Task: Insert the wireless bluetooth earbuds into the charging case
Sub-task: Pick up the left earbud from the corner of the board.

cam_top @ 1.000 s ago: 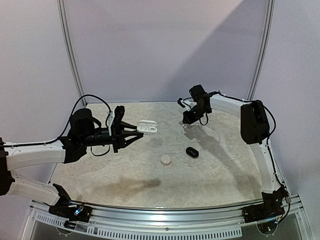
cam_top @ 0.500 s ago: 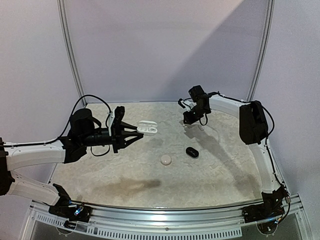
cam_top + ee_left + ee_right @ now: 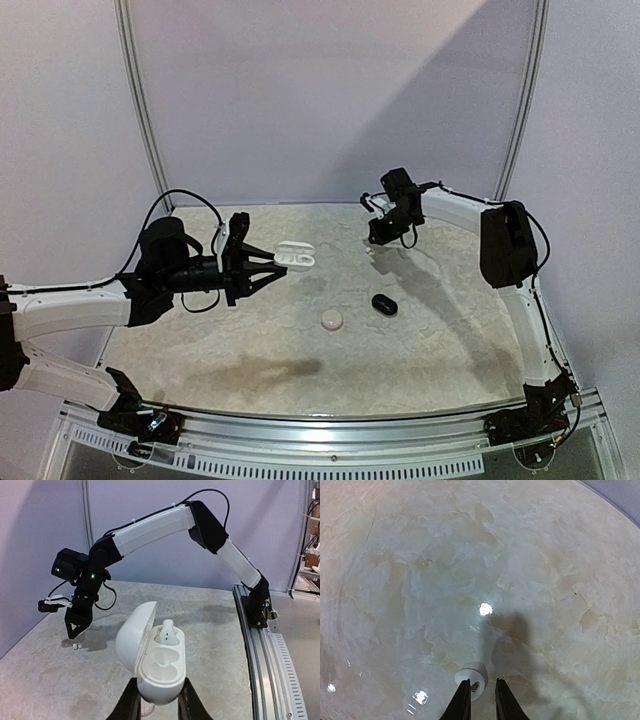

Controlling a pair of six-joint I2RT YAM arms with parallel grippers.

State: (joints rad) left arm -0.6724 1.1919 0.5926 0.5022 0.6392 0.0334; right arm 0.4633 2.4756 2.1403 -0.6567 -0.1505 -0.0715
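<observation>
My left gripper point(image 3: 268, 268) is shut on the base of a white charging case point(image 3: 156, 660) and holds it above the table with its lid open; the case also shows in the top view point(image 3: 294, 256). One white earbud point(image 3: 167, 632) sits in the case's far socket, and the near socket is empty. Another white earbud point(image 3: 474, 676) lies on the table at the far side; it also shows in the left wrist view point(image 3: 76, 646). My right gripper point(image 3: 480, 700) hovers just above it, jaws a narrow gap apart, holding nothing; it also shows in the top view point(image 3: 377, 238).
A closed black case point(image 3: 384, 304) and a round pale case point(image 3: 331, 320) lie on the marble table point(image 3: 250, 350) mid-right. The round case shows just under the held case in the left wrist view point(image 3: 145, 710). The right arm's rail point(image 3: 260, 645) runs along the edge.
My right gripper has shifted a little. The left arm and the held case have not moved.
</observation>
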